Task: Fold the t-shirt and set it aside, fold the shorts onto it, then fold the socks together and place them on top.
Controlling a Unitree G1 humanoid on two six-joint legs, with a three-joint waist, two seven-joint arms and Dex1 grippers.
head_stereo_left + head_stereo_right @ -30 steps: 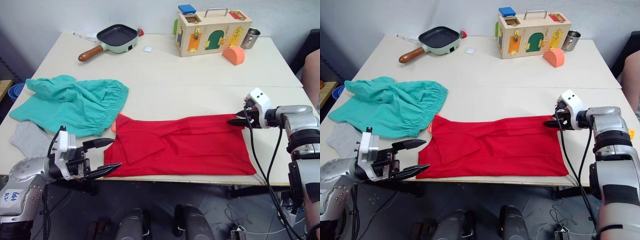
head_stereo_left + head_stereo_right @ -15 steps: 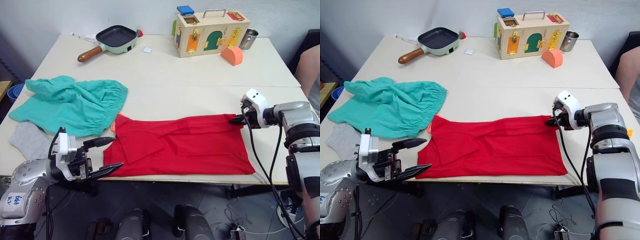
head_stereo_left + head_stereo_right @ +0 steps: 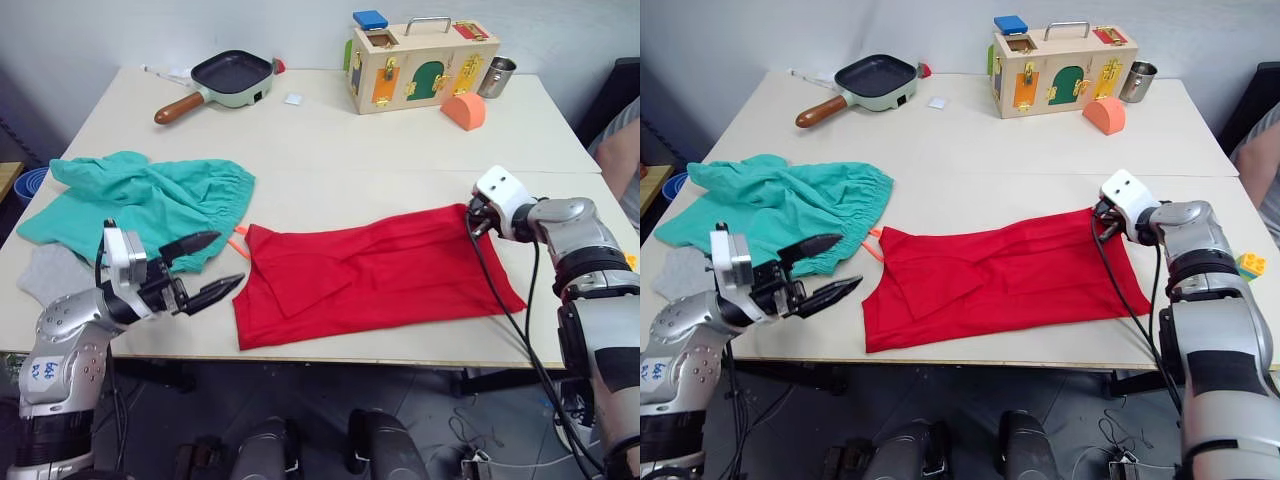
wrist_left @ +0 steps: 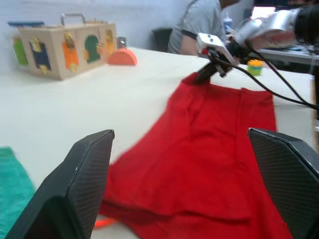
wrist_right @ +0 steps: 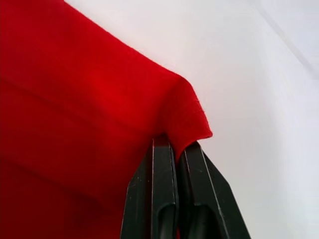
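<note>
The t-shirt (image 3: 375, 270) is lying spread out on the worktop (image 3: 400, 150) along its near edge, stretching from about the middle toward the right edge. The right end effector (image 5: 175, 149) is clenching a far right corner of the red cloth, its two black fingers (image 5: 162, 199) pressed together on a raised fold, close to the worktop's right edge. The left end effector (image 3: 212, 268) is hovering with its fingers spread apart, holding nothing, just beside the t-shirt's left end and over the near edge of the shorts (image 3: 140, 205). The shorts are lying crumpled by the left edge, their orange drawstring (image 3: 238, 233) touching the red cloth's far left corner. The socks (image 3: 50, 275) are resting at the near left corner, partly tucked under the shorts. A frying pan (image 3: 225, 78) and a wooden latch box (image 3: 420, 62) are sitting along the far edge.
</note>
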